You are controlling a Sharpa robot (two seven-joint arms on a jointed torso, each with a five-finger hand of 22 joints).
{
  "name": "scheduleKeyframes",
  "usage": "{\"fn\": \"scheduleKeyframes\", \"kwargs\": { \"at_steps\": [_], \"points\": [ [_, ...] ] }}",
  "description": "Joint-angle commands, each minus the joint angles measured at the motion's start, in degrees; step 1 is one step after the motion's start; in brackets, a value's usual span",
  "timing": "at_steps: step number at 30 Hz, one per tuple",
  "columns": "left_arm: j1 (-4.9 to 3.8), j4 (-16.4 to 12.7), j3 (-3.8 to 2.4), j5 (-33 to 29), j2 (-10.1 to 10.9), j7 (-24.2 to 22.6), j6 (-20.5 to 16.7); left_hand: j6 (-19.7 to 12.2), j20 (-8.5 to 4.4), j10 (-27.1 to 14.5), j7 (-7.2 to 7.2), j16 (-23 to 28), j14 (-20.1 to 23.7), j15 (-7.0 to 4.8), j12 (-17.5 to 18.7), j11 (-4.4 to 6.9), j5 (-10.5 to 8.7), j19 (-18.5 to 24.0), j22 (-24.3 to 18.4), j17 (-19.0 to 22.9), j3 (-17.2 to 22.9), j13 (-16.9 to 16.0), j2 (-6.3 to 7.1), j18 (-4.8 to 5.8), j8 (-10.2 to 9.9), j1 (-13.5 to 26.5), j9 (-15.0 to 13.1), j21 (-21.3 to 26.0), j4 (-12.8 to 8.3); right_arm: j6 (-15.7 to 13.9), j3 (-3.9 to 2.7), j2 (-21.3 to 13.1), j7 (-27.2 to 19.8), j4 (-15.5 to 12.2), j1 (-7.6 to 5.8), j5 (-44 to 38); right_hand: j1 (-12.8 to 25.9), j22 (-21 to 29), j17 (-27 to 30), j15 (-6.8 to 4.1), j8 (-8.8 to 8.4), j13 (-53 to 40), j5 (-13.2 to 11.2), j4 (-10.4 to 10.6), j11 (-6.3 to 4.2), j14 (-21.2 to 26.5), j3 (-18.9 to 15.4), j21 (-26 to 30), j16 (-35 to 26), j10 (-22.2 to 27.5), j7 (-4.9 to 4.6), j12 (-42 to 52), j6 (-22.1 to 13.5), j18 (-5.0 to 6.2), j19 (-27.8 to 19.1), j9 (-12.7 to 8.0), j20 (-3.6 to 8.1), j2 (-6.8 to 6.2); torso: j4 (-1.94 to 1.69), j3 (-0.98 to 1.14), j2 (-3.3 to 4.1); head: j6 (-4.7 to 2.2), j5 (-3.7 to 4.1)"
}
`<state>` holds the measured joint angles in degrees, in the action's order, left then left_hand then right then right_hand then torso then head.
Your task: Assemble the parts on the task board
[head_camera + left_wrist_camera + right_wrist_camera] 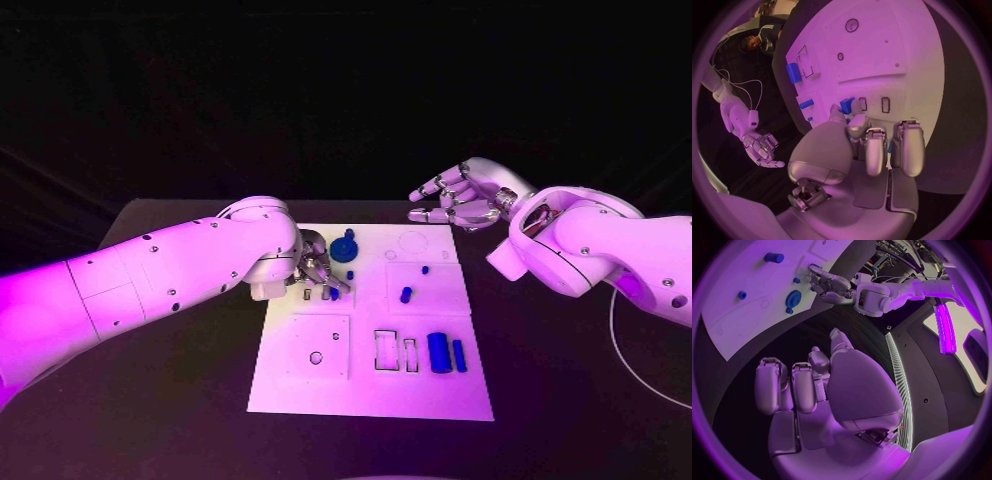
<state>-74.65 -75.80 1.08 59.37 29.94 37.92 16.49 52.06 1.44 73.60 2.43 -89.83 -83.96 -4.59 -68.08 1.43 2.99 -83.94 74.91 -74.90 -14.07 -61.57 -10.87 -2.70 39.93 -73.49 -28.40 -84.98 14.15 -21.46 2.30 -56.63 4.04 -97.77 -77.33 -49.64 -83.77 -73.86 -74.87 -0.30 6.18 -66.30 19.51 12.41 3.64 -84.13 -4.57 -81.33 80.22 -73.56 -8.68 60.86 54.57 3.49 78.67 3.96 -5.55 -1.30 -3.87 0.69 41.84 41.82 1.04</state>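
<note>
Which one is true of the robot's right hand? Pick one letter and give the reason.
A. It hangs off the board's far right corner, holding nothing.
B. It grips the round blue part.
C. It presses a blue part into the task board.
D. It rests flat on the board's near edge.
A: in the head view the right hand sits beyond the task board's far right corner, fingers apart and nothing in them, while the left hand works at the board's left edge.
</note>
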Motion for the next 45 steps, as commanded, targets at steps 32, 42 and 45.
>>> {"fn": "scheduleKeyframes", "kwargs": {
  "at_steps": [32, 42, 45],
  "points": [
    [0.42, -4.41, 0.06, -5.15, 5.19, -1.97, -9.88, -2.33, 0.02, -0.2, 0.55, -0.17, -6.04, -0.1, 3.57, -0.16, 2.64, -3.7, 8.53, -15.1, 52.38, 2.87, 16.53, 1.18, -0.2, 1.11, -3.07, -0.47, -10.0, 2.18, 0.18, 0.89, -0.57, 0.75, 0.43, 0.47, -0.21, 0.27, 0.13, -0.51, 0.43, 0.08, 1.6, -0.3, -0.22, -2.62, -0.3, 0.5, -0.44, -0.21, 0.13, 0.47, 0.4, 0.45, -0.49, 0.06, 0.02, 0.42, -0.17, 0.1, 0.02, 0.13, -0.34],
    [1.15, -5.81, 0.11, -0.46, 5.72, -1.92, -11.51, -2.3, -0.01, 0.14, 0.48, -0.17, -6.04, -0.19, 3.27, -0.11, 2.7, -3.85, 8.93, -15.1, 53.63, 2.6, 16.89, 1.27, 0.13, 1.99, -3.42, -0.72, -10.52, 2.46, 0.21, 1.04, -0.69, 0.91, 0.66, 0.59, -0.18, 0.41, 0.19, -0.51, 0.43, 0.09, 1.65, -0.29, -0.21, -2.6, -0.31, 0.58, -0.48, -0.2, 0.12, 0.47, 0.39, 0.48, -0.58, 0.06, 0.02, 0.42, 0.0, 0.02, 0.02, 0.2, -0.69],
    [1.34, -5.88, 0.12, 0.41, 5.68, -1.72, -10.57, -2.3, -0.02, 0.18, 0.46, -0.17, -6.04, -0.21, 3.26, -0.09, 2.72, -3.88, 9.02, -15.1, 53.92, 2.62, 16.97, 1.29, 0.2, 2.16, -3.5, -0.78, -10.68, 2.5, 0.22, 1.01, -0.69, 0.91, 0.67, 0.6, -0.18, 0.41, 0.19, -0.51, 0.43, 0.09, 1.65, -0.29, -0.21, -2.6, -0.31, 0.58, -0.48, -0.2, 0.12, 0.47, 0.39, 0.48, -0.58, 0.06, 0.02, 0.42, 0.0, 0.03, 0.02, 0.28, -0.68]
  ]
}}
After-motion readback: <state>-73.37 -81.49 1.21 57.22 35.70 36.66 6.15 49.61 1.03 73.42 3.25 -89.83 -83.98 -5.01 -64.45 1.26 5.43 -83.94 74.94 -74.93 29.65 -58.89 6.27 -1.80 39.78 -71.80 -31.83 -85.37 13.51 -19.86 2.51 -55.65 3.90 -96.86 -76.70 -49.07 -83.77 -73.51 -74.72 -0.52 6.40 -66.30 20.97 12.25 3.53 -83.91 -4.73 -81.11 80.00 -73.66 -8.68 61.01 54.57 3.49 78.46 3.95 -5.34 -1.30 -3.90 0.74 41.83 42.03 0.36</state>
